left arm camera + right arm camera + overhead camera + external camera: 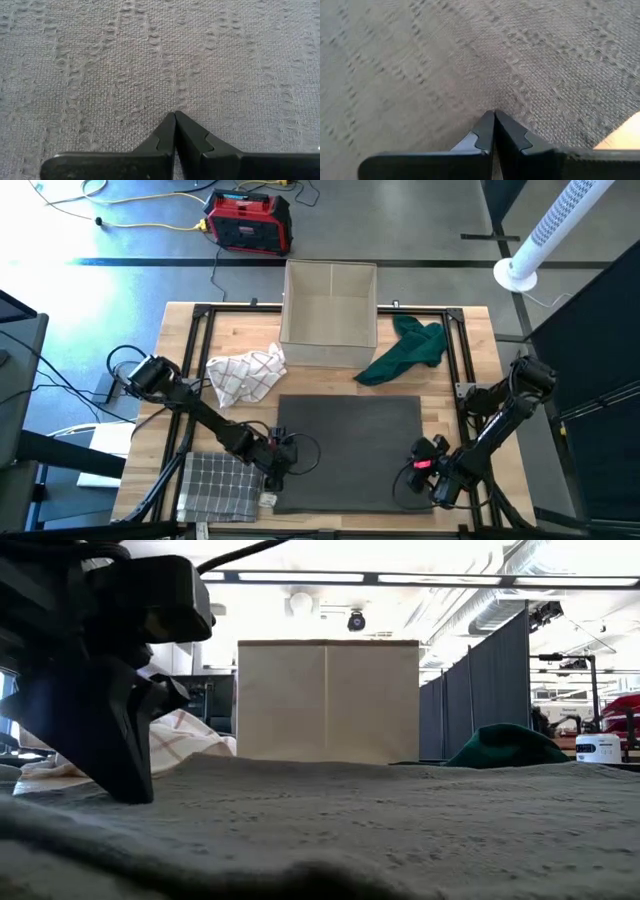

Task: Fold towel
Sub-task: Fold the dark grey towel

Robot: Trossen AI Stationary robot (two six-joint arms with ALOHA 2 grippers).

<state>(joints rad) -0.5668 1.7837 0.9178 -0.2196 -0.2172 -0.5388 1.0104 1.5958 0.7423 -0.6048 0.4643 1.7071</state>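
A dark grey towel (348,450) lies spread flat on the middle of the table and fills both wrist views (160,60) (445,65). My left gripper (279,463) is shut, its tips down on the towel's left edge near the near-left corner (175,113). In the low view it stands on the cloth at the left (125,795). My right gripper (427,477) is shut at the towel's right edge near the near-right corner (494,112). My left gripper comes down at a slant from the table's left, and its two fingertips (167,125) meet on the towel's woven top face (175,102). The shut tips hide what cloth lies between them. The towel around them lies flat on the table. My right gripper slants down from the table's right and its fingertips (485,125) close on the towel a little inside its right edge (512,102). The tips hide the pinched cloth; one layer or several, I cannot tell. The towel rests on the table.
A folded grey checked towel (215,485) lies at the near left. A white checked cloth (245,375) and a crumpled green cloth (405,350) lie beyond the towel, either side of an open cardboard box (330,302) at the far edge. Bare wood (625,135) shows beside the right gripper.
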